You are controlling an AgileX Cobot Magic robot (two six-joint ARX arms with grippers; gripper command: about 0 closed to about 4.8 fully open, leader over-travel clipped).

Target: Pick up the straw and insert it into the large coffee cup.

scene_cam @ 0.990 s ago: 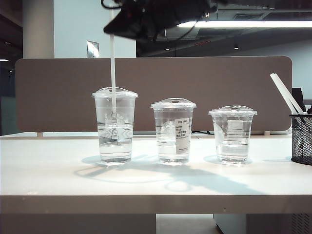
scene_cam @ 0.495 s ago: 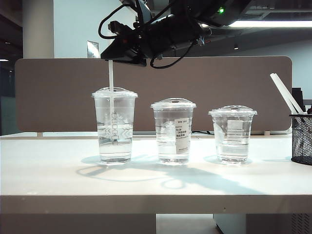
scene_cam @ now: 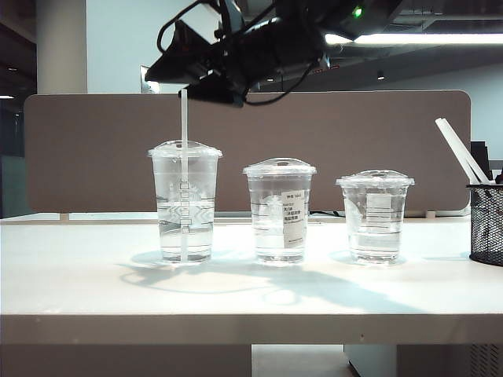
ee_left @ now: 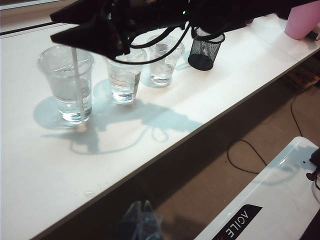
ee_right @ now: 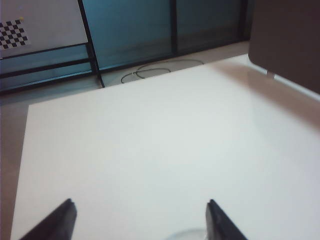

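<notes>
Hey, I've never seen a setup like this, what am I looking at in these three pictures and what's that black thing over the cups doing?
This is a two-armed robot; each arm ends in a two-finger gripper. One picture comes from a camera facing the table; the other two come from cameras on the arms' wrists.

On the table stand three clear lidded cups with water and a black mesh holder with spare straws. The black thing is the right arm, reaching across to the large cup. Its right gripper hangs just above the white straw, which stands through the lid down to the cup's bottom. The right wrist picture shows the jaws wide apart with nothing between them, so the straw is not held.

The left gripper is a blur at the edge of its own picture, off the table; I cannot tell its state.
</notes>
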